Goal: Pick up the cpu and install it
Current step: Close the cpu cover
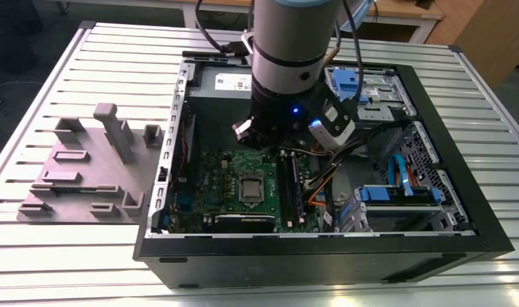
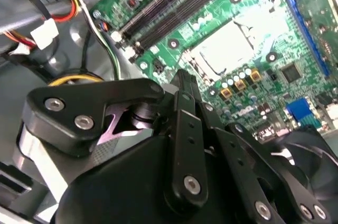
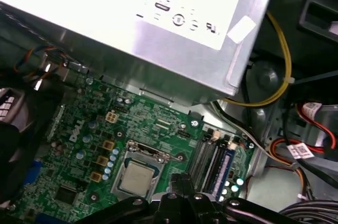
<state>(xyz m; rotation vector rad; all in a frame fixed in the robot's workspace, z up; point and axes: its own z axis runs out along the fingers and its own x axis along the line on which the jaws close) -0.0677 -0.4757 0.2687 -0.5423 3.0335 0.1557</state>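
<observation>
Tool closed, empty, above seated cpu

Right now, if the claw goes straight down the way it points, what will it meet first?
Probably the green motherboard. The claw points down into the open computer case, near the socket with the cpu seated in it and beside the memory slots. Depth is unclear, so the exact contact spot cannot be told.

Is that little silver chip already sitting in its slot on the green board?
In: the cpu lies flat inside the socket frame.
</observation>
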